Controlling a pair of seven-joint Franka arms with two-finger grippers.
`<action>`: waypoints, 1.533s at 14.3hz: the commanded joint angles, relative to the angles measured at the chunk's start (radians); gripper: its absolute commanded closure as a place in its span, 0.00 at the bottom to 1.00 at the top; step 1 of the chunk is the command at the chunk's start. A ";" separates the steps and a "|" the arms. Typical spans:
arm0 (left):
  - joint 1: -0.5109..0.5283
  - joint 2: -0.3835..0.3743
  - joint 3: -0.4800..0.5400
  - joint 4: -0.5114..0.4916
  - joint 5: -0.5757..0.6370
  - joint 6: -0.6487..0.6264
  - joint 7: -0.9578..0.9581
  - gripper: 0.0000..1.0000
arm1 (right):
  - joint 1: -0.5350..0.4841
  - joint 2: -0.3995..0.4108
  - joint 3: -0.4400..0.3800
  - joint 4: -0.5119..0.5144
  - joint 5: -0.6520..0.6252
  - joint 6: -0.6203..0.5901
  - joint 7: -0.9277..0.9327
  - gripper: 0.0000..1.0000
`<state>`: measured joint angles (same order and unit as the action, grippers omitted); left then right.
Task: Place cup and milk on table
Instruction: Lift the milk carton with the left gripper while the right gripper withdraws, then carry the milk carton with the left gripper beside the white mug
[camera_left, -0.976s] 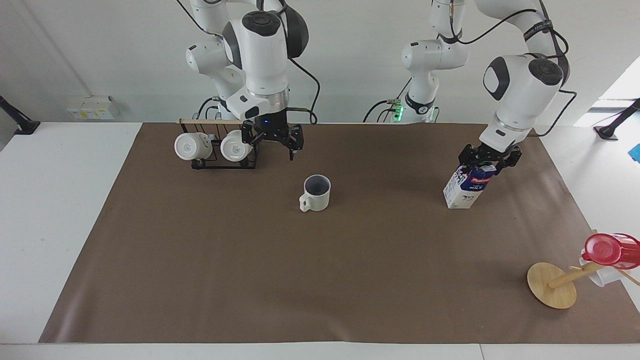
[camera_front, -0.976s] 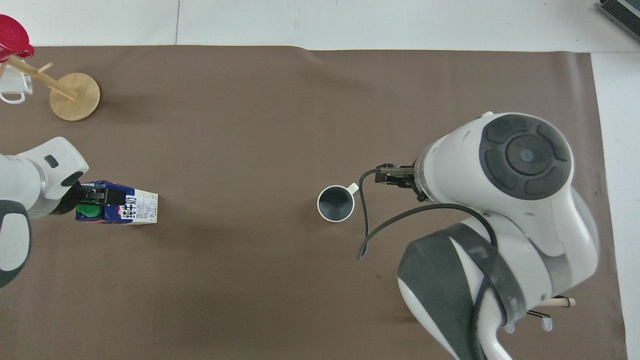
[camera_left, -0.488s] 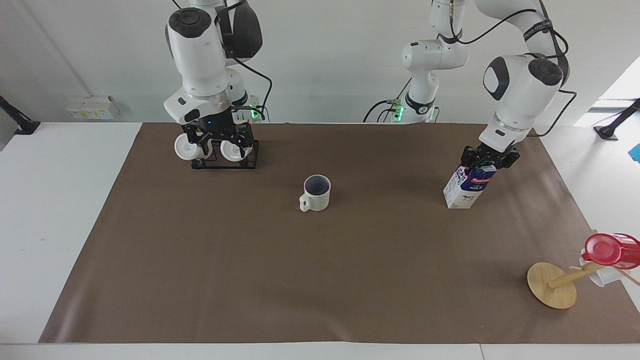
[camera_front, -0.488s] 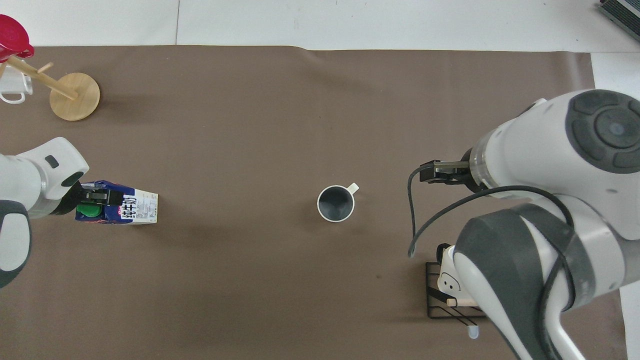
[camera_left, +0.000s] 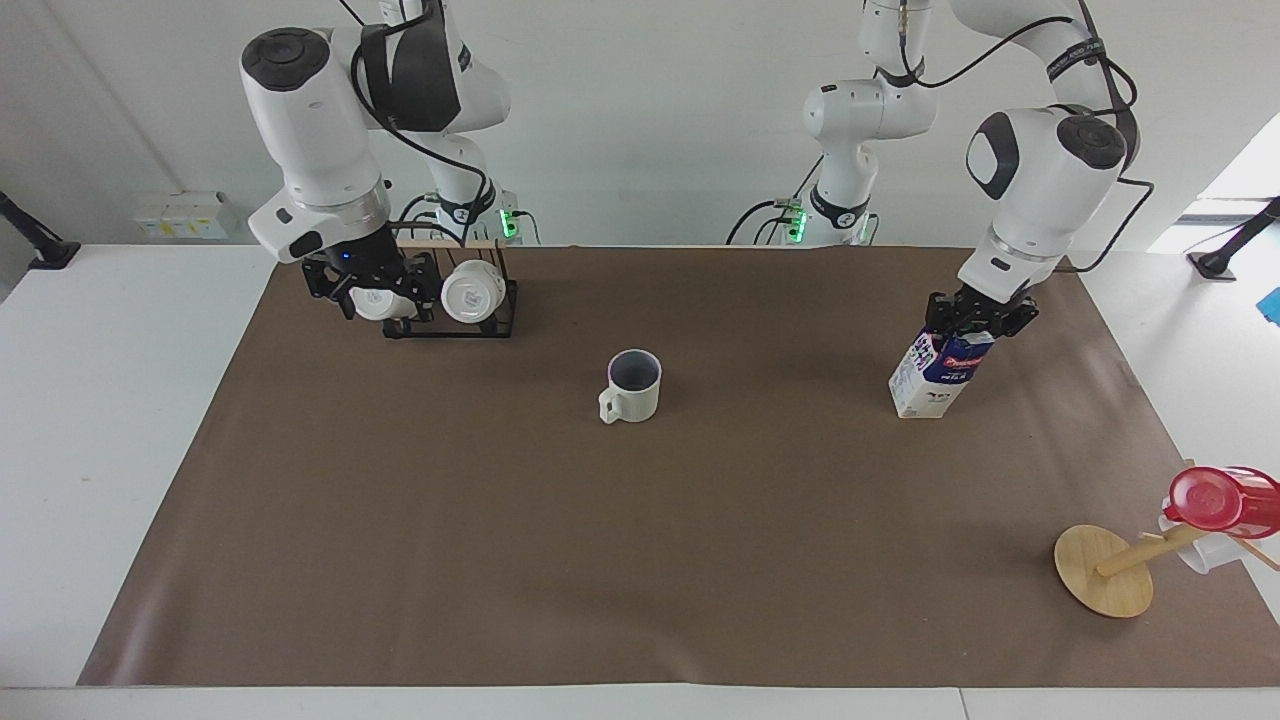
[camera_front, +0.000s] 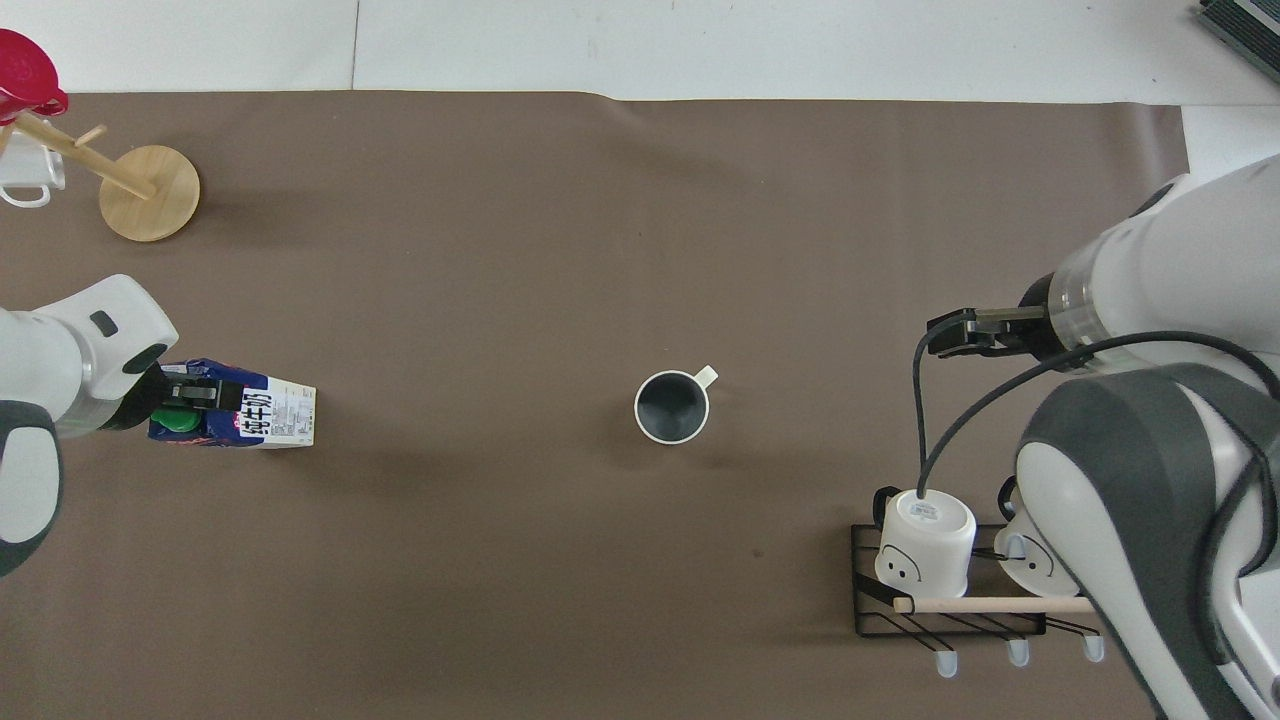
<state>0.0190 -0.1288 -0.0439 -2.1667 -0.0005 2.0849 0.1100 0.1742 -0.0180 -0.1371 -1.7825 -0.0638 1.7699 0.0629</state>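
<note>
We see the cup standing upright mid-table on the brown sheet, free of both arms. The left gripper is clamped on the top of the milk, whose base rests on the sheet toward the left arm's end. Only the overhead view shows its green cap. The right gripper hangs over the black rack with 2 white mugs; its fingers are wide open.

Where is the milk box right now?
The milk stands on the brown sheet of the table toward the left arm's end, with the left claw at its top. The cup sits apart, mid-table.
</note>
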 joint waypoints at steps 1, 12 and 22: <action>0.013 -0.017 -0.005 0.013 -0.015 -0.031 0.020 0.49 | -0.062 -0.014 0.010 -0.014 0.038 0.016 -0.061 0.00; -0.085 0.046 -0.013 0.242 -0.036 -0.206 -0.182 0.52 | -0.111 -0.025 0.010 0.172 0.021 -0.105 -0.060 0.00; -0.416 0.084 -0.013 0.280 -0.032 -0.165 -0.619 0.54 | -0.108 -0.148 0.013 0.163 0.033 -0.322 -0.057 0.00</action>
<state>-0.3352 -0.0872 -0.0739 -1.9116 -0.0267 1.8953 -0.4407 0.0792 -0.1397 -0.1334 -1.5779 -0.0479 1.4538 0.0256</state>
